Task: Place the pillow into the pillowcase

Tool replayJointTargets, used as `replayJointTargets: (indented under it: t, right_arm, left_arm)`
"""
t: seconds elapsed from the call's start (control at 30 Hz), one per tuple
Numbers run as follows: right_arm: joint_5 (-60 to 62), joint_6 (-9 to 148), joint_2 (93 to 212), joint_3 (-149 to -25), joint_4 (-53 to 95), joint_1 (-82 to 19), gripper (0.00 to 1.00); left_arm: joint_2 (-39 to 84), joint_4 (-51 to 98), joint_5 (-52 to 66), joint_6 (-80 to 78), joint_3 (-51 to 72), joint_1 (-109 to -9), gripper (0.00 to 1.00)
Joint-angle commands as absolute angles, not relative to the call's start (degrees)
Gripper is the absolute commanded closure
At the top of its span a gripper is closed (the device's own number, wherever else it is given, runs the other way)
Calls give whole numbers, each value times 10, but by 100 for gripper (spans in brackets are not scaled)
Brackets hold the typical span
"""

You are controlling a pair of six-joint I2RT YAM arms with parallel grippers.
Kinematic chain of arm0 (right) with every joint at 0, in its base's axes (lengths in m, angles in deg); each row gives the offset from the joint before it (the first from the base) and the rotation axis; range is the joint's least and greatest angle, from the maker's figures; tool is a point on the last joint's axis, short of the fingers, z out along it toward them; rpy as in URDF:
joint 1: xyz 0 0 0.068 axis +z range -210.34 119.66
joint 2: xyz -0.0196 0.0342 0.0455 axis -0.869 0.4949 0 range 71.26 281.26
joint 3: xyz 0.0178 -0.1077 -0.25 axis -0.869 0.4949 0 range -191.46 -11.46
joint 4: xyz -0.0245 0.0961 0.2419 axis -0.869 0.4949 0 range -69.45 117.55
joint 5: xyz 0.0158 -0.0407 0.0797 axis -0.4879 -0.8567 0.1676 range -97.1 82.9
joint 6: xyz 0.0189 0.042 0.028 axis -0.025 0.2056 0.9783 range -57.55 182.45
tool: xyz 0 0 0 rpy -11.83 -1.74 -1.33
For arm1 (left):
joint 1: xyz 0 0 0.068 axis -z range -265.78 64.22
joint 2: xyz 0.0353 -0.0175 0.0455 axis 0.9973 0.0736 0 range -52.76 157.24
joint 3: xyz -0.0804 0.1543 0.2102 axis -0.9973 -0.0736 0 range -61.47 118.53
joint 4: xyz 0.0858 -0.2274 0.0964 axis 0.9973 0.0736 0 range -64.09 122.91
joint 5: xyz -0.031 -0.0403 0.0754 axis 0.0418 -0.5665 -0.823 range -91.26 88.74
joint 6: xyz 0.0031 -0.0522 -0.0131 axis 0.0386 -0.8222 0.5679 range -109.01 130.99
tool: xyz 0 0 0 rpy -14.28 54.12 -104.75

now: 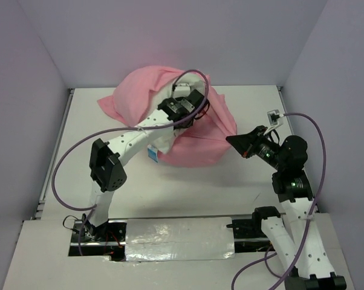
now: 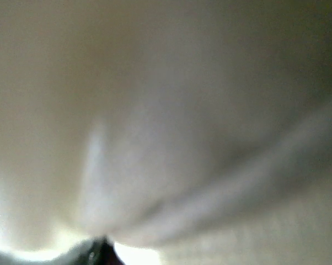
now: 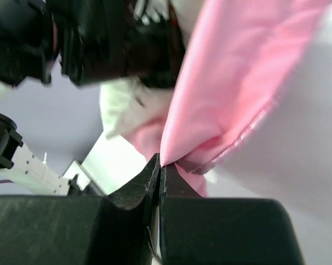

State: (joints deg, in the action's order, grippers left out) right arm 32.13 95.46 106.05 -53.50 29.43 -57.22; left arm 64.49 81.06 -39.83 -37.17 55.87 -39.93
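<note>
Toward the far edge of the desk (image 1: pixel 188 193), about midway between its left and right edges, sits one pink pillowcase (image 1: pixel 188 130) bunched into a rounded heap. Its long axis runs across the desk from left to right, with the right end slightly nearer the arms. One loose corner trails toward the far-left corner, and the other end tapers to a point toward the right edge.

One white pillow (image 1: pixel 164 144) is mostly wrapped in the case. A bare part of it pokes out on the near-left side of the heap, facing the near edge. Its single blue-white tag (image 1: pixel 152 153) hangs at that exposed edge. Much of the pillow is covered, so I cannot tell which way its length lies.

Both arms are at the heap. The left arm (image 1: pixel 133 139) reaches diagonally from the near-left into the top of it. The left gripper (image 2: pixel 101 253) is closed, and its camera shows only pale, blurred fabric pressed up close. I cannot tell whether any cloth is caught between the fingers.

The right gripper (image 3: pixel 160 165) is at the tapered right end of the heap. Its jaws are pressed together on a fold of the pink pillowcase (image 3: pixel 232 83), pinching the hemmed edge
</note>
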Motion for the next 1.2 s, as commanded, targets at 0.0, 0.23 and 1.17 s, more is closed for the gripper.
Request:
replayJointTargets:
  t: [0.0,0.23,1.17]
  right_arm:
    - [312,928,985,-619,263,-573,100]
    - [293,922,993,-624,275,-575,100]
    - [170,787,1163,-588,417,-582,46]
  left_arm:
    - [640,836,-544,-338,616,-489,100]
    - [630,737,-563,-228,677,-523,98]
    - [523,619,-78,-162,397,-412,2]
